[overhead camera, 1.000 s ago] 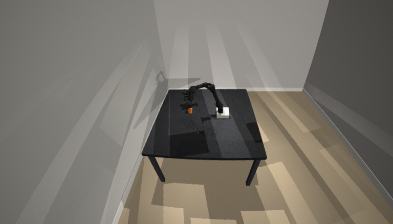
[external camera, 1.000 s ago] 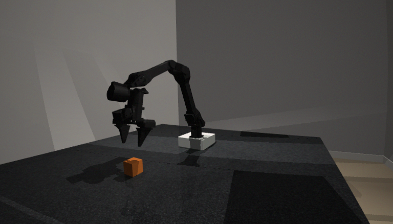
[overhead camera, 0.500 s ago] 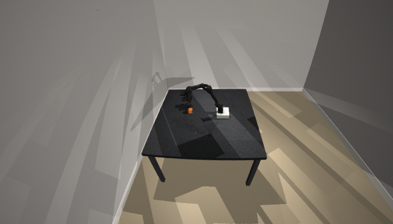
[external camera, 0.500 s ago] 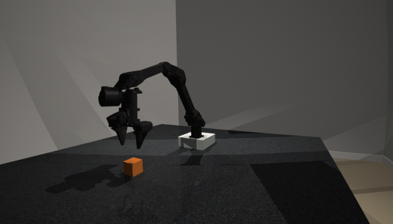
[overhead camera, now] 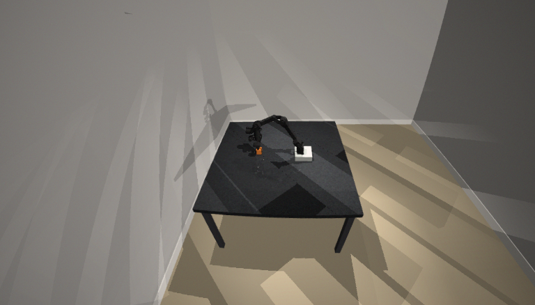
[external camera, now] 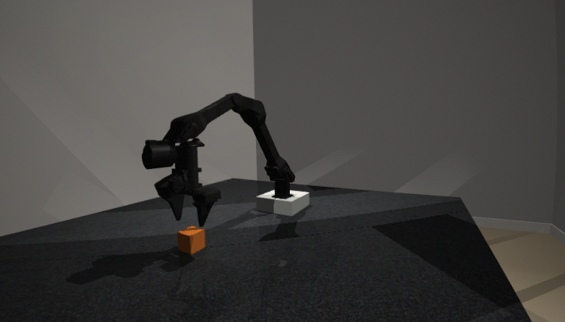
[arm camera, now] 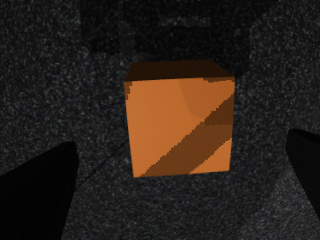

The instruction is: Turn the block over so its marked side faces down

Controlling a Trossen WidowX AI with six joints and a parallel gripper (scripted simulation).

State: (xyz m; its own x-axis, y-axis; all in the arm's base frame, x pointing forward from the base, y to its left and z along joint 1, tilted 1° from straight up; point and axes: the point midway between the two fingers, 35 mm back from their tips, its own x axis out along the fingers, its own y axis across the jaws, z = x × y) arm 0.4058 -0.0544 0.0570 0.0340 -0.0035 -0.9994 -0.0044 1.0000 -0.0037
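Gripper (external camera: 190,220) points straight down, fingers spread wide, holding nothing — tips hang just above block (external camera: 190,240), not touching. Block orange, flat on table (external camera: 333,268), well apart from white base (external camera: 283,201) (arm arches over from there). Wrist view: block (arm camera: 182,123) centred between dark fingers, shadow band crossing its top face; no marking discernible there. Top view: block (overhead camera: 258,151) toward table's left rear.

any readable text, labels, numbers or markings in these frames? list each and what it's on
None readable in any view.
Orange block: faces shown carry only shadow bands, no legible mark.
Arm and open gripper: plain black, no lettering.
White base: blank.
Table: speckled dark surface, no signs.
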